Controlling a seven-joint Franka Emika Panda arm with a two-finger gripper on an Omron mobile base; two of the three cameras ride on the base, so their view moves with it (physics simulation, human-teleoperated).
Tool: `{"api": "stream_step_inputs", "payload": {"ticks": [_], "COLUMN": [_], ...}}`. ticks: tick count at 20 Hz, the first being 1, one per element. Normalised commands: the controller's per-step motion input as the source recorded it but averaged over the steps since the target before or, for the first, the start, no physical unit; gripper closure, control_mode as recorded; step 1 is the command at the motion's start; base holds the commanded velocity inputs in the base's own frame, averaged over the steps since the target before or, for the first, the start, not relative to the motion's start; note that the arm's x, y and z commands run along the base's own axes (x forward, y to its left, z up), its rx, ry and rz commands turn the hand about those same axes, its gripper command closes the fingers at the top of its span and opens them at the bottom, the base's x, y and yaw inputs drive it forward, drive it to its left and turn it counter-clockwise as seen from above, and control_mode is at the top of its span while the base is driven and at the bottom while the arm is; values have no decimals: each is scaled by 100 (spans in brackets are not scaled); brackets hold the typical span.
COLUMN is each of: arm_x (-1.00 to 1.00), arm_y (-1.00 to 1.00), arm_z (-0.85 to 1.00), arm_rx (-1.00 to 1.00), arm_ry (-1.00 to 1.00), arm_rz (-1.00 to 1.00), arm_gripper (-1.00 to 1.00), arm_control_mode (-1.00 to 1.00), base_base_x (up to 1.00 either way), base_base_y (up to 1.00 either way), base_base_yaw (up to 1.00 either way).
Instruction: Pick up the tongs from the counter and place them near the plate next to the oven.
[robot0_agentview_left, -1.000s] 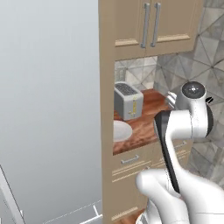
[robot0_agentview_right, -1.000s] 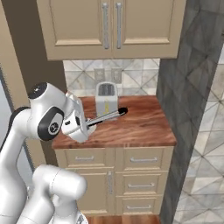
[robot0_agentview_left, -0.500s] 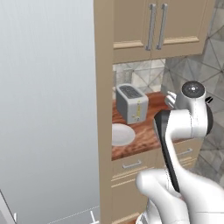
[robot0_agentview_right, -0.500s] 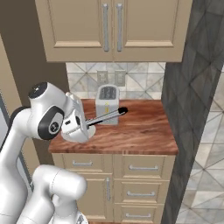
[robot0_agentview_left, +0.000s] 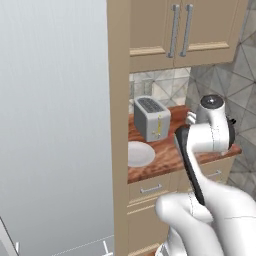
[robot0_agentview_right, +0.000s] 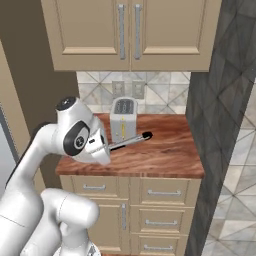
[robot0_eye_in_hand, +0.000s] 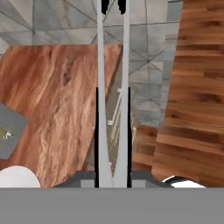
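Plain round white plate (robot0_agentview_left: 138, 153) rests at the left end of the reddish-brown wood-grain surface (robot0_agentview_right: 165, 150), just before the boxy silver toaster (robot0_agentview_left: 151, 118). Slim silver-grey tongs with black tips (robot0_agentview_right: 126, 142) are clamped in the black-and-white pincer (robot0_eye_in_hand: 112, 142), long axis running outward to the right above the surface. Plate lies left of the pincer; arm folded, elbow raised.
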Motion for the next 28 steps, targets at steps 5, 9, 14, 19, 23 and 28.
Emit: {"api": "stream_step_inputs", "payload": {"ticks": [5, 9, 14, 19, 23, 28], "arm_x": [69, 65, 40, 42, 56, 59], "arm_y": [1, 14, -1, -10, 0, 0], "arm_z": [-55, -57, -55, -39, -43, -35], "arm_rx": [0, 0, 1, 10, 7, 5], "arm_ry": [32, 6, -12, -5, 0, 0], "arm_rz": [0, 0, 0, 0, 0, 0], "arm_gripper": [100, 100, 100, 100, 100, 100], "arm_control_mode": [-100, -100, -100, -100, -100, -100], "base_base_x": [0, 0, 0, 0, 0, 0], "base_base_y": [0, 0, 0, 0, 0, 0], "base_base_yaw": [0, 0, 0, 0, 0, 0]}}
